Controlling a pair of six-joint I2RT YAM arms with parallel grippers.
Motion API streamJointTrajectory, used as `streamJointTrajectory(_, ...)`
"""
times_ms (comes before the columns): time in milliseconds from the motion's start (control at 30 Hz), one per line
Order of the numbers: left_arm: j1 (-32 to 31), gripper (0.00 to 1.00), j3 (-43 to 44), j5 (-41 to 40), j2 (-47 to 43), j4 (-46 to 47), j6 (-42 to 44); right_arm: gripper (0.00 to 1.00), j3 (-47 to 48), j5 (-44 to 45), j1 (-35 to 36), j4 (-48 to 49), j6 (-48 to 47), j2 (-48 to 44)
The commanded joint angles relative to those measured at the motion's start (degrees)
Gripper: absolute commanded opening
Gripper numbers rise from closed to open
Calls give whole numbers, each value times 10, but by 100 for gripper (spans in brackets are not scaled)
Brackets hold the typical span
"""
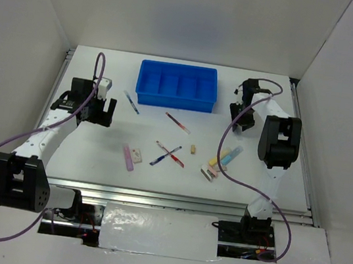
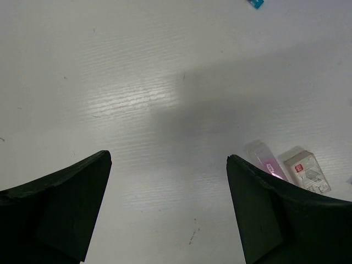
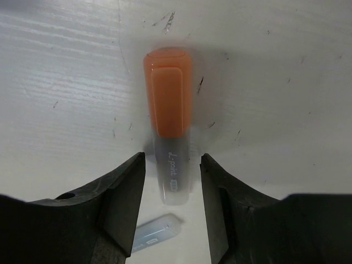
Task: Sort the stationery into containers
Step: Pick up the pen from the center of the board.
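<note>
The blue tray [image 1: 177, 85] stands at the back centre and its compartments look bare. My right gripper [image 1: 241, 118] is open just right of it. In the right wrist view its fingers [image 3: 172, 165] straddle an orange-capped marker [image 3: 168, 93] lying on the table, with a gap on each side. A light blue marker [image 3: 157, 234] lies just in front. My left gripper [image 1: 100, 110] [image 2: 168, 165] is open and empty over bare table. A pink marker [image 2: 267, 162] and a white eraser [image 2: 305, 171] lie to its right. The top view hides the orange marker.
Loose on the table: a blue-white pen [image 1: 131, 102], a red pen [image 1: 178, 123], two crossed pens [image 1: 167, 155], a tan piece [image 1: 193, 149], the pink marker [image 1: 129, 157] beside an eraser [image 1: 136, 155], and a marker cluster [image 1: 222, 160] at the right. White walls enclose the table.
</note>
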Motion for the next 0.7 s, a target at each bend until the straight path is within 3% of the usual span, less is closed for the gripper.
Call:
streamJointTrajectory(0, 3, 99, 14, -3, 4, 11, -3, 52, 19, 1, 0, -39, -11, -3)
streamJointTrajectory(167, 3, 98, 16, -3, 6, 10, -3, 46, 26, 1, -1, -53, -11, 8)
streamJointTrajectory(333, 3, 98, 20, -4, 11, 9, -2, 32, 67, -21, -2, -97, -16, 34)
streamJointTrajectory(467, 3, 98, 20, -4, 13, 11, -1, 12, 71, -20, -2, -97, -17, 33)
streamJointTrajectory(500, 3, 98, 21, -3, 14, 11, -2, 0, 67, -21, -4, -97, -15, 28)
streamJointTrajectory(667, 3, 98, 21, 0, 12, 15, -1, 0, 36, -46, -9, -96, -10, -68)
